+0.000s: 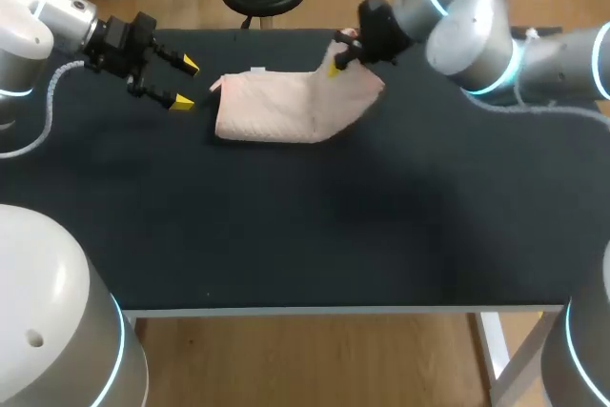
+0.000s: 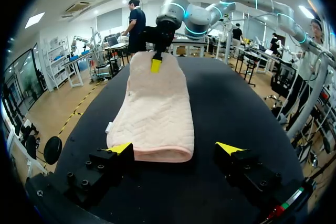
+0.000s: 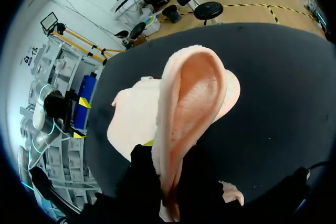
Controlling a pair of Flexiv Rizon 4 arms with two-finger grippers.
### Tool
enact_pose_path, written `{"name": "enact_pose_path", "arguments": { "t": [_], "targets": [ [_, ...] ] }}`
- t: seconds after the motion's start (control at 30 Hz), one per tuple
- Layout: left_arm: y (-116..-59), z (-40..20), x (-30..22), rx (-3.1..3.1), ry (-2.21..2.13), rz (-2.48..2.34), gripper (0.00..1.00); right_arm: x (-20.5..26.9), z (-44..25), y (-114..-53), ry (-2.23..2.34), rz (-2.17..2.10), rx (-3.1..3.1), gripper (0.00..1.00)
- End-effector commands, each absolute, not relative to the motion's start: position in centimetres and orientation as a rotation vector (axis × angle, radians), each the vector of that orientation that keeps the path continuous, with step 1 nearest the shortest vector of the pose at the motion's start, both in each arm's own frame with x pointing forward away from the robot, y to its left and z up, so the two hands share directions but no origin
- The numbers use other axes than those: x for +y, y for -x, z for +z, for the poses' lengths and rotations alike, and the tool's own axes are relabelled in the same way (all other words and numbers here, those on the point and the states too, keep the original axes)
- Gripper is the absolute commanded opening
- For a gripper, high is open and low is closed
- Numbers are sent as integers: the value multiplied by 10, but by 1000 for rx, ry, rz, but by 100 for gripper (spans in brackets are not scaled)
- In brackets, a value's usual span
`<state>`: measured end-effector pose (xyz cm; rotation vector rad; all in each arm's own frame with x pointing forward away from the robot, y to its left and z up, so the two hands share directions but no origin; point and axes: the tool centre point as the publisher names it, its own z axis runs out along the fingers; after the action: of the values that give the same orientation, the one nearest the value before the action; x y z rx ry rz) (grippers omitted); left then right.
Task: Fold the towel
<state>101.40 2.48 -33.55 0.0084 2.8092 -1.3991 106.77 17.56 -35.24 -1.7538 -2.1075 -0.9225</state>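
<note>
A pale pink towel (image 1: 276, 107) lies folded on the black table (image 1: 334, 235), toward its back. My right gripper (image 1: 335, 62) is shut on the towel's far right edge and holds it raised. In the right wrist view the towel (image 3: 191, 93) rises as a looped ridge pinched between the dark fingers of that gripper (image 3: 170, 182). My left gripper (image 1: 184, 83) hangs open just left of the towel. In the left wrist view its two yellow tips straddle the near end of the towel (image 2: 157, 114), the left gripper (image 2: 175, 148) touching nothing. The right gripper (image 2: 156, 64) shows at the towel's far end.
The black tabletop stretches bare in front of the towel to the front edge (image 1: 334, 310). A small white tag (image 2: 108, 127) sticks out of the towel's side near my left gripper.
</note>
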Motion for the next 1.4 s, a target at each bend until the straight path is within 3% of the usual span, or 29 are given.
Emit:
{"name": "enact_pose_path", "arguments": {
  "t": [0.03,0.4,0.43,0.47,0.5,1.1,1.4],
  "targets": [
    [-1013,-336,25,2805,-8,-1398,100,230,-350,-1088,1843,-797,-2192,0],
    [-1013,-336,25,2805,-8,-1398,100,342,-357,-1082,1784,-725,-2213,0],
    [-1013,-336,25,2805,-8,-1398,100,345,-359,-1079,1782,-711,-2231,15],
    [-1013,-336,25,2805,-8,-1398,100,347,-360,-1077,1801,-703,-2224,47],
    [-1013,-336,25,2805,-8,-1398,100,347,-360,-1074,1808,-701,-2237,100],
    [-1013,-336,25,2805,-8,-1398,100,296,-292,-1055,1943,-912,-2327,100],
    [-1013,-336,25,2805,-8,-1398,100,272,-307,-1031,1099,-1272,-2670,100]
  ]
}}
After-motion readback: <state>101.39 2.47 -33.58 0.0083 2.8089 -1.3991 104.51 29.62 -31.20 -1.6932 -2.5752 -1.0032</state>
